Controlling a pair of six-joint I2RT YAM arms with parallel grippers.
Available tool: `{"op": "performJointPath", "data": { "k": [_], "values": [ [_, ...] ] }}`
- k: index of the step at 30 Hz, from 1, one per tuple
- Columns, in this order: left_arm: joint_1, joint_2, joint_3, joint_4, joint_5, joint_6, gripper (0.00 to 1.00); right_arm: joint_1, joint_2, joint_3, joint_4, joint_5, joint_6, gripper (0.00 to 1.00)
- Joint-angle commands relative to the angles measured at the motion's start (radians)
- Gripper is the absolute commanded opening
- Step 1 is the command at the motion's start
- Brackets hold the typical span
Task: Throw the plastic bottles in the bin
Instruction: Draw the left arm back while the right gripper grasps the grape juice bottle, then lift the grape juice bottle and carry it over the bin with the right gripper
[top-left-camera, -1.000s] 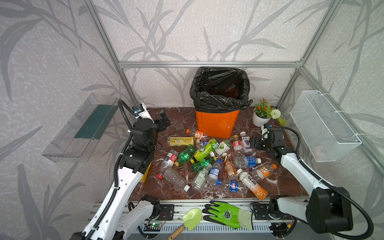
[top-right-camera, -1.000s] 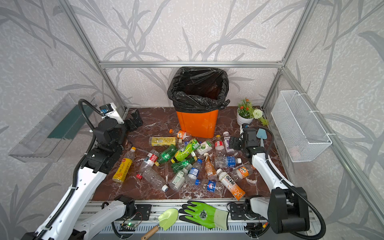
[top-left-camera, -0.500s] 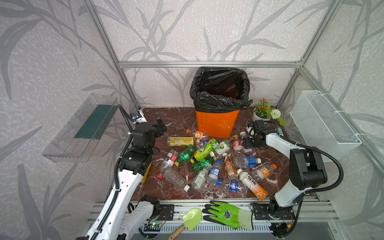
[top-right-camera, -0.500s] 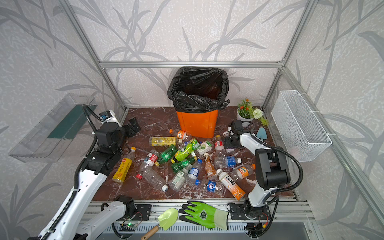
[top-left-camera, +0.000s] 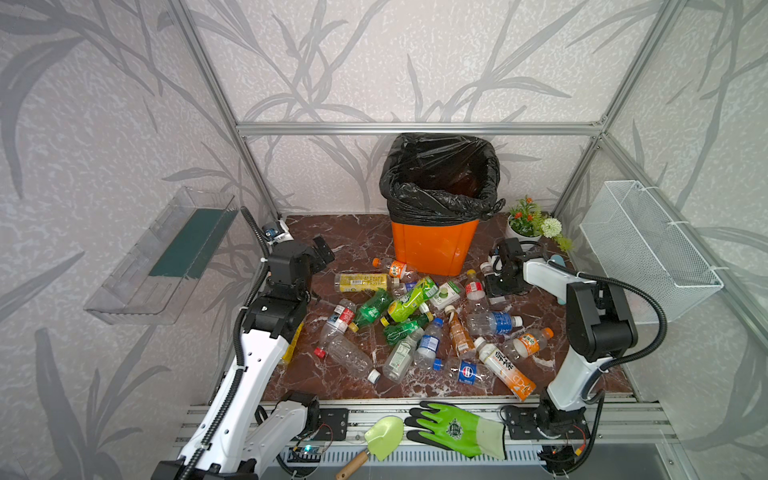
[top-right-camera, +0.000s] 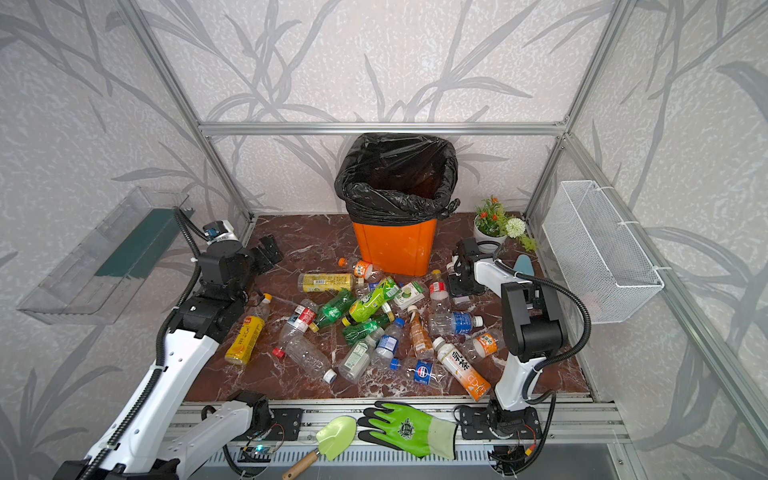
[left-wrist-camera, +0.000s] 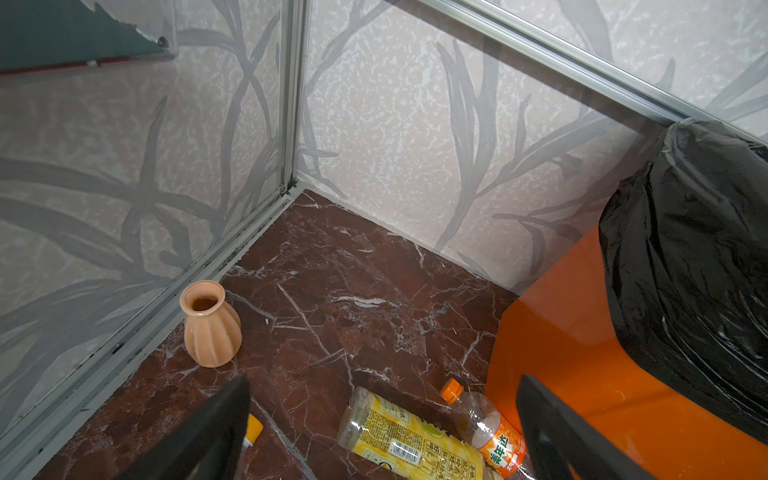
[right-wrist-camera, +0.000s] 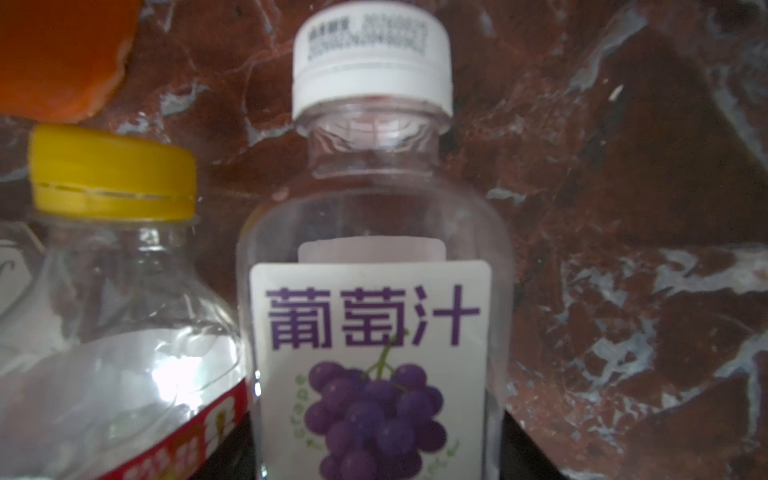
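Where its arm (top-left-camera: 544, 275) bends low, the right gripper (right-wrist-camera: 382, 453) straddles a clear white-capped grape-juice bottle (right-wrist-camera: 374, 332); grip unclear. The left gripper (left-wrist-camera: 382, 384) gapes wide.

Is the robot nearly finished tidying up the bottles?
Not nearly. Done: no bottle shows inside the bin, though its black bag is dark. In hand: the right gripper is down at the grape-juice bottle; whether it grips yet is unclear. The left gripper is open and empty. Left: about twenty plastic bottles lie on the floor.
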Motion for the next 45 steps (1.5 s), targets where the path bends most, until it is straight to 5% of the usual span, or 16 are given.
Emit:
{"op": "performJointPath", "data": {
  "k": [1,10,16,25,31,37,39,41,45],
  "values": [
    [0.010,0.001,0.022,-0.012,-0.001,-0.023,0.99,0.003,-0.049,0.009,-0.001,0.036,0.015,0.57],
    [0.020,0.037,0.009,-0.014,-0.005,-0.040,0.99,0.003,-0.521,-0.182,0.260,0.032,0.106,0.47],
    [0.032,0.084,-0.015,0.001,0.013,-0.069,0.99,0.018,-0.917,-0.352,0.544,-0.094,0.226,0.46],
    [0.037,0.116,-0.031,-0.017,0.010,-0.080,0.99,0.086,-1.177,-0.335,0.882,-0.013,0.240,0.43],
    [0.037,0.099,-0.031,-0.117,-0.003,-0.068,0.99,0.086,-1.001,-0.149,1.024,-0.104,0.296,0.43],
    [0.037,0.073,-0.053,-0.134,-0.037,-0.058,0.99,0.171,-0.435,0.446,0.571,-0.380,0.328,0.45],
    [0.037,0.072,-0.065,-0.118,-0.043,-0.055,0.99,0.215,-0.258,0.682,0.351,-0.383,0.233,0.58],
    [0.037,0.070,-0.058,-0.132,-0.042,-0.049,0.99,0.215,-0.168,0.821,0.231,-0.334,0.206,0.82],
    [0.037,0.052,-0.057,-0.152,-0.054,-0.025,0.99,0.192,-0.195,0.817,0.279,-0.235,0.193,0.97]
  ]
}}
